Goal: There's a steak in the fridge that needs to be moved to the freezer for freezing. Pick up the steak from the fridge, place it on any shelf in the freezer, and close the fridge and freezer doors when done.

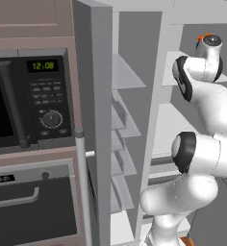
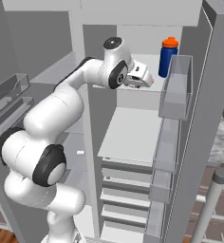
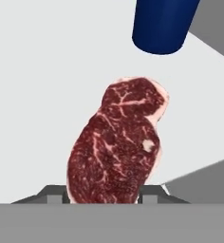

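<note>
Kitchen: grey side-by-side unit with both doors open; microwave (image 1: 31, 101) and black oven (image 1: 33, 206) to its left.
Freezer (image 1: 122, 144): I see a stack of thin clear shelves inside.
Fridge (image 2: 133, 133): white interior, broad shelves, drawers below.
Blue bottle (image 2: 167, 57): upright on the upper fridge shelf, orange cap.
Steak (image 3: 116, 144): on that same white shelf, near the bottle, its near end between my finger tips.
Gripper (image 3: 104, 197): jaws open at the steak, one tip at each side.
</note>
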Available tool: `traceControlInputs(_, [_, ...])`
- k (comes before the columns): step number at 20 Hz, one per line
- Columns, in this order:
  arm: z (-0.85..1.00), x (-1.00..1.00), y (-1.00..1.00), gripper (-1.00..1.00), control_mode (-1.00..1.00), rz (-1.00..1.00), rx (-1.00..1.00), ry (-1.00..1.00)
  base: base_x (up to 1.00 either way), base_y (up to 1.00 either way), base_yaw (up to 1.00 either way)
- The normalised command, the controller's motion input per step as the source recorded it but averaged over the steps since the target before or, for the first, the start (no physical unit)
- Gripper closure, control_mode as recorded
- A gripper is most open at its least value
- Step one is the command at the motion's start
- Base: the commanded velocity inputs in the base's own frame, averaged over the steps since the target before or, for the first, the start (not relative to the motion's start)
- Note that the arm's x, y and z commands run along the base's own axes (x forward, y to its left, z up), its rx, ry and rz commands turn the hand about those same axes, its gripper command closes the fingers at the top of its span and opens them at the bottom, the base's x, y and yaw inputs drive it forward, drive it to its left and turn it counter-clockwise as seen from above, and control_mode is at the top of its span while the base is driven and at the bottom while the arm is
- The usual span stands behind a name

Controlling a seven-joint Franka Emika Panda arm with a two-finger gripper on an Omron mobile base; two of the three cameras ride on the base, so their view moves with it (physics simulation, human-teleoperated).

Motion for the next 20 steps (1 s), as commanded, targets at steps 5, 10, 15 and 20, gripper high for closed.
traceControlInputs(5, [0.15, -1.0, 0.3, 1.0, -1.0, 0.0, 0.0, -0.09, 0.0, 0.0, 0.0])
traceControlInputs(10, [0.37, -1.0, 0.32, 1.0, -1.0, 0.02, 0.0, -0.11, 0.0, 0.0, 0.0])
traceControlInputs(15, [0.54, -1.0, 0.32, 1.0, -1.0, 0.1, -0.05, 0.0, 0.0, 0.0, 0.0])
traceControlInputs(20, [0.52, -1.0, 0.47, 1.0, -1.0, 0.16, -0.07, 0.06, 0.0, 0.0, 0.0])
